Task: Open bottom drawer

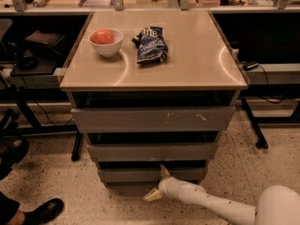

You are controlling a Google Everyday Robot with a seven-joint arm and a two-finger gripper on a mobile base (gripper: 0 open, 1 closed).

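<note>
The bottom drawer [126, 175] is the lowest and narrowest of three flat grey fronts under the tan cabinet top [187, 55]. A dark gap shows above its front. My gripper [158, 183] is on a white arm [211, 205] that reaches in low from the right, just above the floor. It sits at the drawer's front, right of centre. It is open. The upper finger [164, 171] points up against the drawer front. The lower finger [152, 195] points down-left over the floor.
A white bowl with a red fruit [106, 40] and a blue chip bag [151, 43] lie on the cabinet top. The wide top drawer [152, 119] and middle drawer [152, 151] stick out above. A black shoe [44, 211] and chair base [11, 149] are on the left.
</note>
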